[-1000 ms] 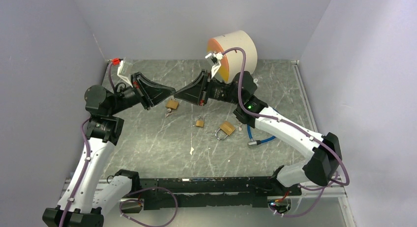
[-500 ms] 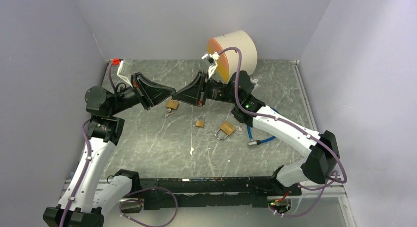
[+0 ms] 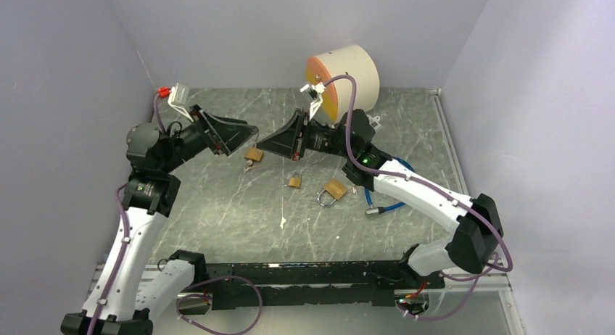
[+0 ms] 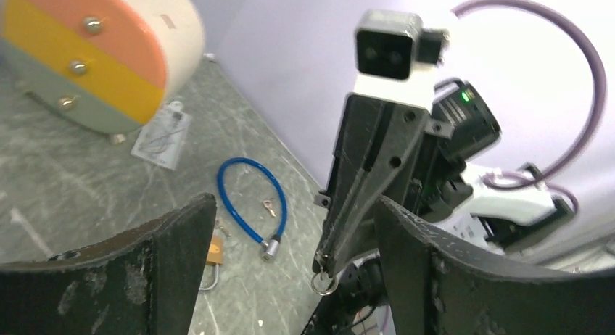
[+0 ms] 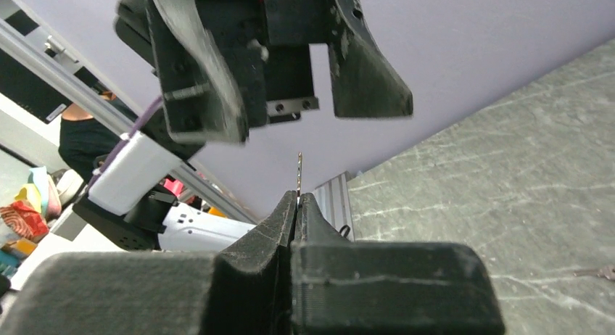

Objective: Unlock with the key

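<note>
Tightly pinched between closed right fingers (image 5: 259,235), slim key (image 5: 299,174), long axis pointing at left fingers (image 4: 172,257), spread wide, empty

Bench (image 3: 217,204): grey, marbled with pale veins, stretching from my two bases to the back wall.
Far edge: a round drawer unit (image 3: 348,75) with an orange, a yellow and a grey-green front stands here.
Beside its foot: a clear packet (image 4: 163,132) lies flat.
Middle: I see three locks in a loose row, the far brass padlock (image 3: 254,154), the small brass padlock (image 3: 294,181) and the largest brass padlock (image 3: 334,189), its shackle towards me.
Right of those: a blue cable lock (image 3: 388,205), with a small loose key (image 4: 269,204) inside its curl.
Nearer me: a white scrap (image 3: 283,221).
</note>
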Available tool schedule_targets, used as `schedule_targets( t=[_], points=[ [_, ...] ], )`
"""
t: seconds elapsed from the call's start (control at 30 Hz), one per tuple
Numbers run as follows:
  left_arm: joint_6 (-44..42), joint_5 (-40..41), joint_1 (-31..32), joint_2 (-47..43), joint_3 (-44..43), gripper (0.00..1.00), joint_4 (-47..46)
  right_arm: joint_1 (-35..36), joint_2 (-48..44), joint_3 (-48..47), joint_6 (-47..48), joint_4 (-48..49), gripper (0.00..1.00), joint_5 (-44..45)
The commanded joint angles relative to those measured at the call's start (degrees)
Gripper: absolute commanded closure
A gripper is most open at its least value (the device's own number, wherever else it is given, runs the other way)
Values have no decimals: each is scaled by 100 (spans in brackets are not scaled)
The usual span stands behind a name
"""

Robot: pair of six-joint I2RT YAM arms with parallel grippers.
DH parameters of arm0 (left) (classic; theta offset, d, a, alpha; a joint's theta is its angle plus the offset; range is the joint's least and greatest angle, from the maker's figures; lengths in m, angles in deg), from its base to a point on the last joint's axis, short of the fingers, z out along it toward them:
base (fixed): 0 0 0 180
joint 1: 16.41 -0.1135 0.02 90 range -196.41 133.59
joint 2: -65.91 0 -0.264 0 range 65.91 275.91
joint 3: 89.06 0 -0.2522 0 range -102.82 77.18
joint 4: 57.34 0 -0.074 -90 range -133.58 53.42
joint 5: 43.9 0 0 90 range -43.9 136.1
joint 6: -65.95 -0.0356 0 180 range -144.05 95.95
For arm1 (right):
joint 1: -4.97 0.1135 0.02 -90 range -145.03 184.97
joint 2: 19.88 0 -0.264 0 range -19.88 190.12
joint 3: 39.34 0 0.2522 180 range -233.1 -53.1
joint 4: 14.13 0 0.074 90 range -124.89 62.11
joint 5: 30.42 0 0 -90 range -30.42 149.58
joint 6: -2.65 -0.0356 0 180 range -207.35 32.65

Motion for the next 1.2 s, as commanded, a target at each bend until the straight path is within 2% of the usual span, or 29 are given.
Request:
schedule_targets(
  t=[0.0,0.13,0.27,0.33,0.53,0.6,0.7,0.8,1.0,1.17],
  points=[
    [-347,1419,-3,-268,-597,14,1411,-71,-357,241,88,265,100,222],
    [-516,2456,-3,-274,-937,9,2545,-157,-554,557,136,216,100,337],
    [-537,3834,-3,-131,-1178,9,3790,-236,-785,897,149,270,100,348],
    [-473,4263,-3,-15,-1244,10,4368,-247,-901,1053,155,386,100,263],
    [-589,3409,-3,465,-958,14,4365,-269,-1137,1371,173,660,100,-16],
    [-698,3038,-3,713,-870,14,4364,-273,-1231,1453,250,459,100,102],
    [-717,2922,85,1172,-824,10,4531,-378,-1491,1637,450,-189,100,708],
    [-706,3152,529,1632,-776,6,4453,-636,-1820,1915,568,-1169,100,1511],
    [-486,3941,1802,2914,-920,6,4025,-1362,-2641,2893,378,-2342,100,2518],
    [-573,4417,2521,4611,-1800,7,4100,-1650,-3193,3256,280,-3212,100,3121]
  ],
)
